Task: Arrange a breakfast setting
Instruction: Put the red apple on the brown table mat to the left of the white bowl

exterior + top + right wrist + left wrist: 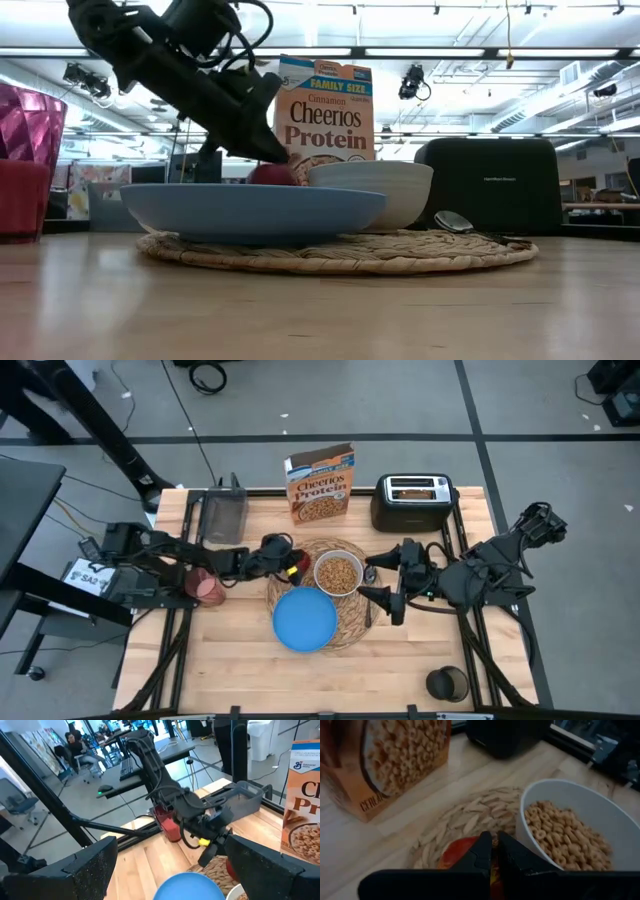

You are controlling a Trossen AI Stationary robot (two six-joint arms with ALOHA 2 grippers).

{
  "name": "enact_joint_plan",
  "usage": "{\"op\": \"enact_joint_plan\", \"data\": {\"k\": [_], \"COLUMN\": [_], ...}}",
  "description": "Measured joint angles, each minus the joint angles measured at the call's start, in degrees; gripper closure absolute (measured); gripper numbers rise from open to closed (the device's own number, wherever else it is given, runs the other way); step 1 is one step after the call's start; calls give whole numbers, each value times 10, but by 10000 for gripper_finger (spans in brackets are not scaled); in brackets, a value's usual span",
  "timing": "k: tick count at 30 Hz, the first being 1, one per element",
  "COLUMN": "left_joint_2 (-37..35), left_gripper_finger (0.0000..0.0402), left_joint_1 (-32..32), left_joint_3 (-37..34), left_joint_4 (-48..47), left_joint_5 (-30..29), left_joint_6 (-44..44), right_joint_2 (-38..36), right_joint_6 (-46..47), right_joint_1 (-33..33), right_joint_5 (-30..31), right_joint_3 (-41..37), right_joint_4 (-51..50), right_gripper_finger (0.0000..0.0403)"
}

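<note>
A woven straw placemat (352, 622) holds a blue plate (305, 620), a white bowl (338, 573) of cereal rings, a metal spoon (455, 222) and a red apple (272, 175). The apple stands on the mat beside the bowl. My left gripper (494, 851) is shut at the apple's top (456, 855). My right gripper (385, 585) is open and empty, just right of the bowl. A pink cup (210, 588) stands left of the mat. A toast slice (413, 488) sits in the toaster's slot. My left gripper comes at the red apple slanting down from the table's left, and its fingertips (281, 156) meet the apple's top (276, 167). The shut fingers (482, 857) hide what lies between them. The apple sits upright with its underside on the placemat.
An orange Cheerios box (320, 483) and a black toaster (413, 505) stand behind the mat. A clear container (222, 515) is at the far left. A dark cup (447, 683) stands at the near right. Bare wood (230, 660) lies at the near left.
</note>
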Motion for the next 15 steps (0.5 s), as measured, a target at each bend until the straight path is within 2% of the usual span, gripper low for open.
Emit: {"op": "enact_joint_plan", "data": {"k": [15], "left_joint_2": [0], "left_gripper_finger": [377], "left_joint_1": [25], "left_joint_3": [0], "left_joint_4": [-7], "left_joint_5": [1], "left_joint_6": [-19], "right_joint_2": [0], "right_joint_6": [-20], "right_joint_1": [-8], "right_joint_5": [-18], "right_joint_3": [0], "right_joint_4": [0], "right_gripper_finger": [30]}}
